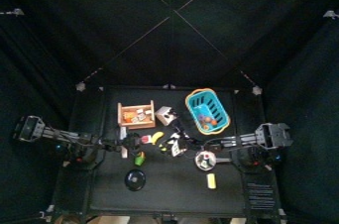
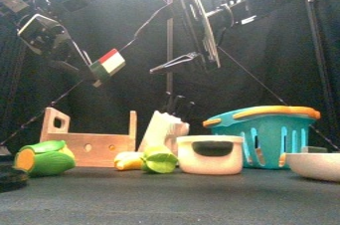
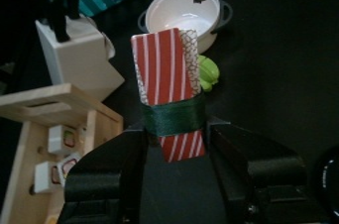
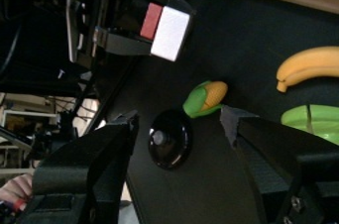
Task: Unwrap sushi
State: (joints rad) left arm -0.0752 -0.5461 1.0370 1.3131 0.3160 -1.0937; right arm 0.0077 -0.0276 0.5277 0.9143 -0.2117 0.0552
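Red and white stripes run down the sushi, and a dark green band wraps around its lower part. Your left gripper holds it up in the air above the table, with both jaws closed on the end below the band. In the front view you can see it high up on the left, a small red and white block. Your right gripper holds nothing, and its jaws stand only partly open. It faces the sushi from the other side.

The piece looks like a stiff little toy, light and smooth, so it may slip if you pull hard. The green band looks like the wrap. I think you should pinch the band at its edge with the right gripper and peel it off slowly while the left one holds on tight.
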